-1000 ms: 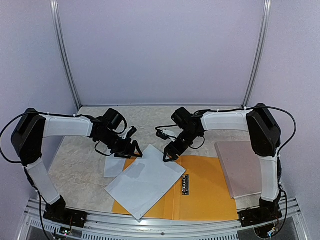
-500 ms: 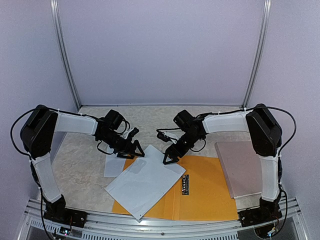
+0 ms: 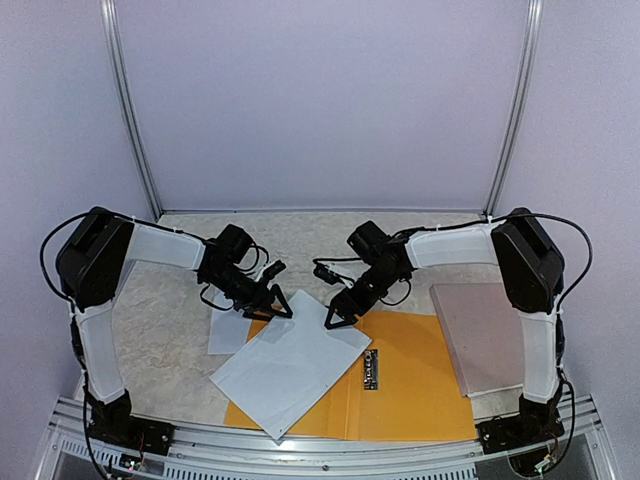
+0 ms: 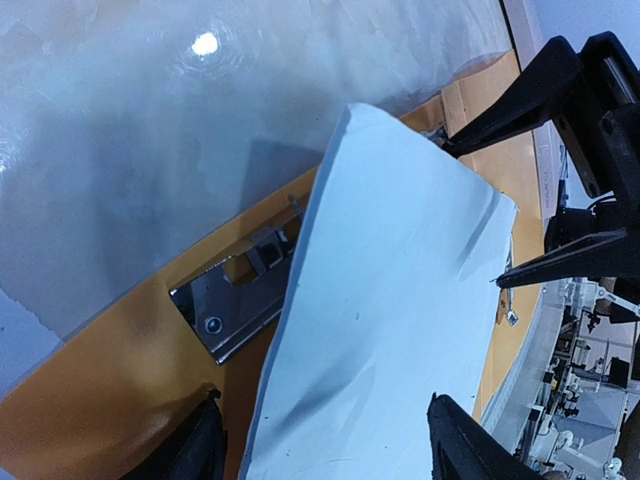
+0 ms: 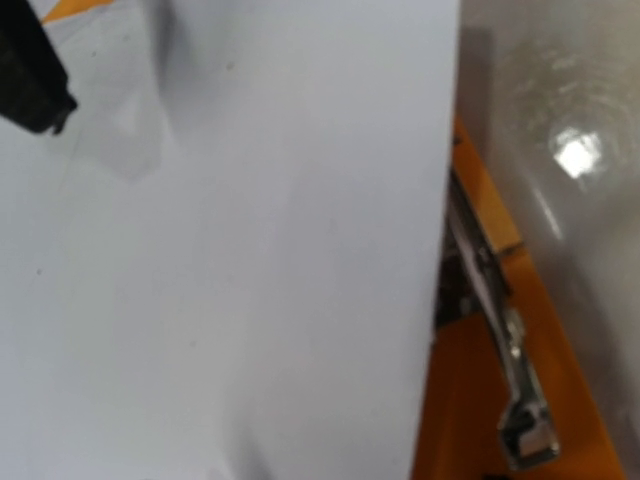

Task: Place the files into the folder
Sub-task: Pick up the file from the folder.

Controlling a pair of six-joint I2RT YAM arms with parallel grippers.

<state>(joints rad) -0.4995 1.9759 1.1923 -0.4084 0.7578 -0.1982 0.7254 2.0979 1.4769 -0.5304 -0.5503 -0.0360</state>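
- Left claw (image 3: 278, 306): fingers apart, with the far left edge of the files between them. You have carried it rightward, closer to the right claw, since a second ago, and its arm has swung in after it.
- Right claw (image 3: 337, 314): fingers apart, tips at the files' far right edge. You have barely moved it.
- Files (image 3: 290, 365): white stack lying skewed, reaching from between your claws back toward the bases. It lies flat near the left claw and its place is unchanged.
- Stray sheet (image 3: 228, 335): on the surface (image 3: 165, 330), just near-left of the left claw, unmoved.
- Folder (image 3: 420, 375): orange, open flat under the files, on the near side of the right claw.
- Clip (image 3: 372, 369): on the folder, just beside the files' right corner.
- Board (image 3: 485, 335): pinkish, to the right of the right claw, apart from it.
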